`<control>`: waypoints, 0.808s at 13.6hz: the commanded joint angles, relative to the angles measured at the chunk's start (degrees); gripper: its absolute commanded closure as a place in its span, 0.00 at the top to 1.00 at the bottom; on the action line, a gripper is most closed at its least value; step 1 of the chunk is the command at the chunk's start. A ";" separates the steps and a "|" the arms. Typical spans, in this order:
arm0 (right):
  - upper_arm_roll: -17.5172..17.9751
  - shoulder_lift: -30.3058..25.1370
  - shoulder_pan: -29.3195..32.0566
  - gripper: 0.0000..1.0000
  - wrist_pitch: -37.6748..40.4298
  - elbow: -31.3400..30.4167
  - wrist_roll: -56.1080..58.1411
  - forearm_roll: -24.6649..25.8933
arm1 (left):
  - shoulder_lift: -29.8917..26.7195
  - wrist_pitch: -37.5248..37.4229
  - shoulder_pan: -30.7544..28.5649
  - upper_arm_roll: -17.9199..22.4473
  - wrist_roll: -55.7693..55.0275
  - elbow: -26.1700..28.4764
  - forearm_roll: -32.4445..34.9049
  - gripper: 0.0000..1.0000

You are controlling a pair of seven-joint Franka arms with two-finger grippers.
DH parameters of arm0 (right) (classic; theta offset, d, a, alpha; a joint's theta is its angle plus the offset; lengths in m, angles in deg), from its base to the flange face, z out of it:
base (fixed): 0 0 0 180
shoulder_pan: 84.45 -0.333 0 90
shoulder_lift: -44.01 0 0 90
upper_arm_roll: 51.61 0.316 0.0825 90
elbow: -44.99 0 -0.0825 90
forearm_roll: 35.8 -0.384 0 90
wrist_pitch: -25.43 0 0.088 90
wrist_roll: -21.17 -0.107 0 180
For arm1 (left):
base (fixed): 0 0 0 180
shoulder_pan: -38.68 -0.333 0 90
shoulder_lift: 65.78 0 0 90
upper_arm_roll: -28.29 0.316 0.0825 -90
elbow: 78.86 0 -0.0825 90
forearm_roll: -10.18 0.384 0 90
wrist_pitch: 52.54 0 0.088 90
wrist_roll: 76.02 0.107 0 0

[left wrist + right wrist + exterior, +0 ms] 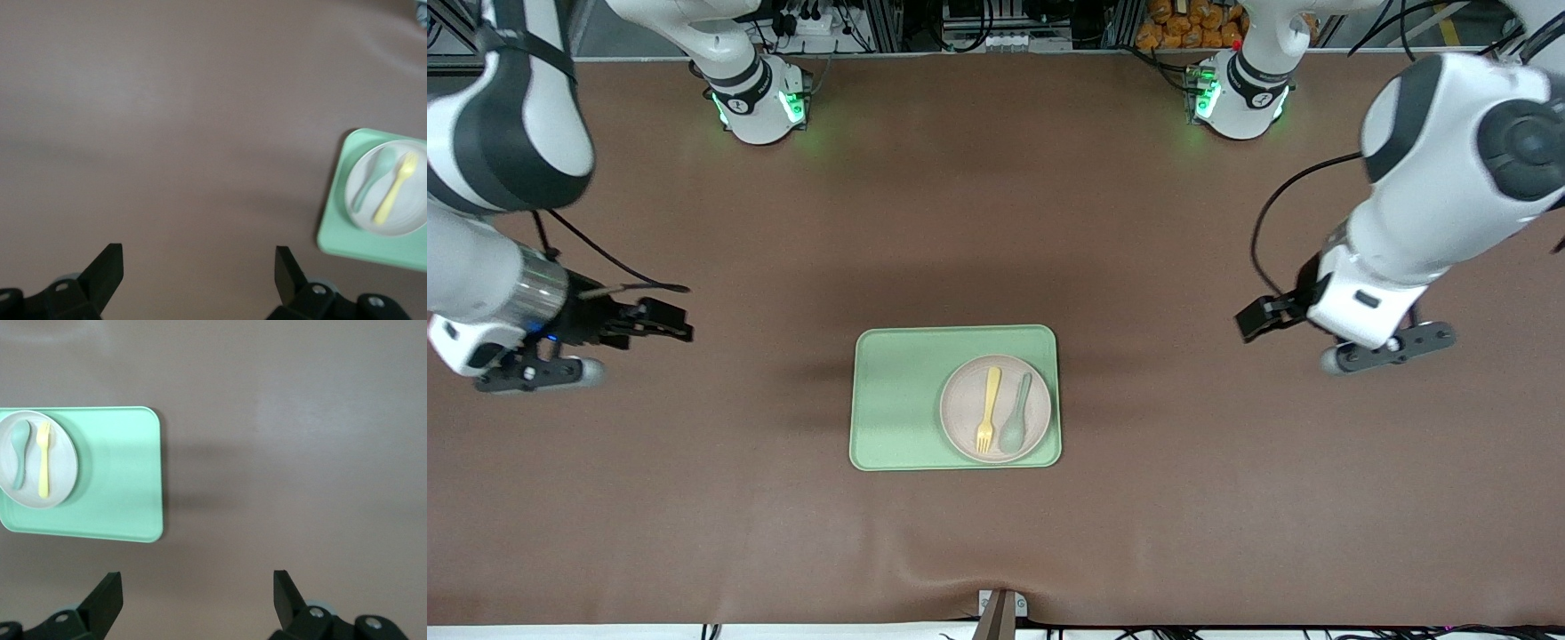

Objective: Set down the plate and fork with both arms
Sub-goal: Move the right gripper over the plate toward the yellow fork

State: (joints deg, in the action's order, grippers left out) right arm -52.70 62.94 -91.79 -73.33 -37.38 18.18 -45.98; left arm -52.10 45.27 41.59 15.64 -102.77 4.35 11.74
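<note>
brown table, green tray, cluttered backdrop

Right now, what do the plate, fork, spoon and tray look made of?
Plate: likely matte plastic; pale beige-pink, dull, no glare.
Fork: pale-yellow plastic by its look; uniform colour, no metallic shine.
Spoon: grey-green, same dull finish, probably plastic too.
Tray: light-green, smooth with rounded moulded corners; plastic or silicone, can't tell which.

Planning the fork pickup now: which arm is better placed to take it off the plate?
Probably left. The plate sits at the left arm's end of the tray, fork beside the spoon. Both left gripper and right gripper are open.
</note>
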 commanded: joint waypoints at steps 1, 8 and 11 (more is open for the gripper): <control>-0.14 7.24 -4.24 1.00 -1.59 7.92 -7.54 -0.98 | -5.49 -4.28 -2.73 -0.10 5.02 1.78 0.90 1.00; -0.31 24.02 -15.67 1.00 -15.92 17.58 -16.34 -0.72 | -12.88 -9.75 -4.49 2.37 12.94 3.88 -0.24 1.00; -0.31 30.53 -18.74 1.00 -22.24 20.41 -17.05 -0.81 | -12.19 -9.75 -4.66 2.37 12.24 3.89 -0.24 1.00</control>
State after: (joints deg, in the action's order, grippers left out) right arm -52.44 87.96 -109.13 -93.77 -22.43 2.27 -46.11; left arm -63.71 35.25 37.29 17.90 -90.99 6.88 11.73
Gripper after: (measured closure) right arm 0.000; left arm 0.000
